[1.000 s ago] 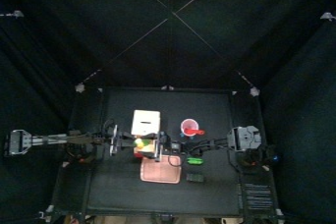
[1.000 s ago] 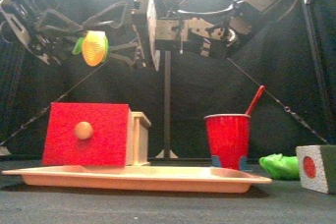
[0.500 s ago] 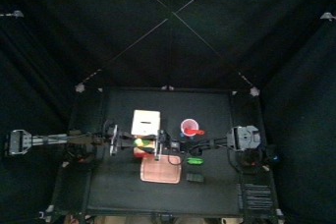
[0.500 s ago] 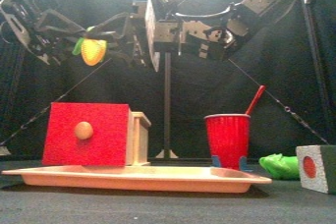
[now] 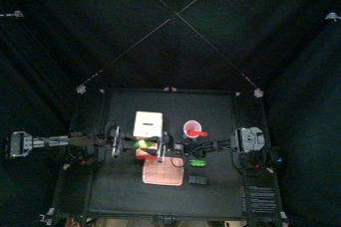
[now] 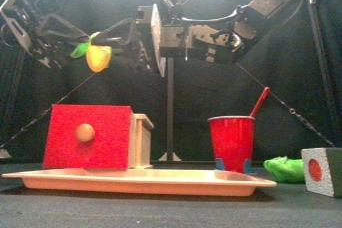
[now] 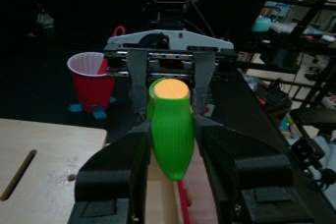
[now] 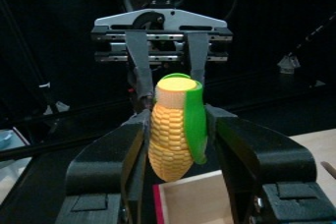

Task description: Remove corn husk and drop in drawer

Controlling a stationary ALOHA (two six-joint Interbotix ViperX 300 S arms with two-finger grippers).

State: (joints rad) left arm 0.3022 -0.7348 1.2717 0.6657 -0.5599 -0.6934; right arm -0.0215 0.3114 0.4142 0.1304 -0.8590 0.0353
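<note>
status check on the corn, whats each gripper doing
Left gripper clamped on the corn, held high over the open drawer. Right gripper closed around its cob. Husk not yet off. Nothing in the way.

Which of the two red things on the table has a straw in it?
The red cup, standing right of the red box in the front view; the box has a round knob instead.

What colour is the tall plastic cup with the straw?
Red; the tall plastic cup shows best in the front view.

I work in a lab test pen: black curtains (image 5: 266, 32) wall in my small black surface (image 5: 120, 107), with equipment shelves (image 7: 300, 31) showing beyond them.
</note>
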